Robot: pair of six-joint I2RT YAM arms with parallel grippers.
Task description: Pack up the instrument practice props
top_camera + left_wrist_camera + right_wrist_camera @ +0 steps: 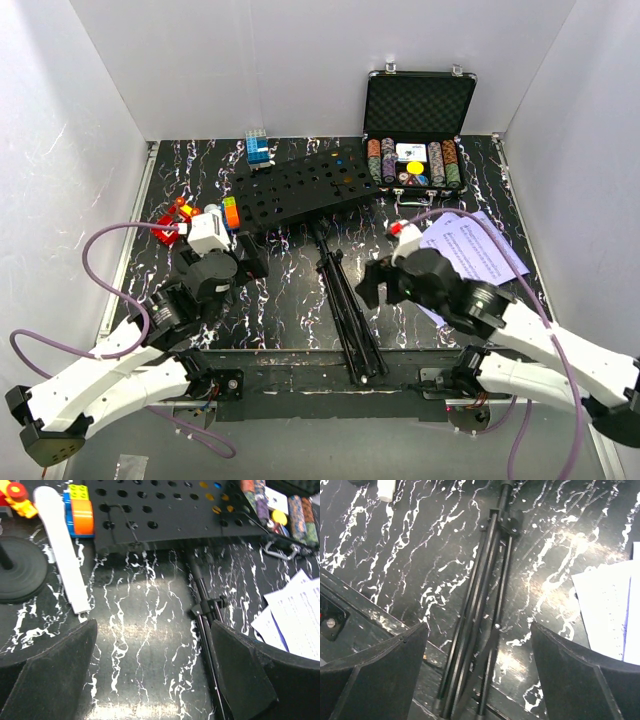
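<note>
**Approach stage; nothing is packed yet.** The black tripod music stand (pixel 345 320) lies flat on the black, white-veined marble-pattern surface (pixel 290 270). Its large hole-punched metal desk (pixel 305 185) sits at upper centre of the top view, and its folded legs run down toward lower centre.

The right claw (pixel 477 672) is spread wide and holds nothing. In its wrist view the bundled legs lie beneath it, between the two fingers. The left claw (pixel 150 675) is equally wide and empty, over bare surface just below the desk's edge. The stand's shaft passes close to the finger at the right of that frame.

The white printed sheet-music pages (pixel 478 250) lie loose at centre right, beside the right arm. Of the small microphone (pixel 20 570) only a round black base shows, at the left edge of the left wrist view.

Probable next move: the right claw lowers squarely over the leg bundle and closes. The thin, smooth rods may splay or slip, and the desk end would likely sag unless the left claw supports it.
</note>
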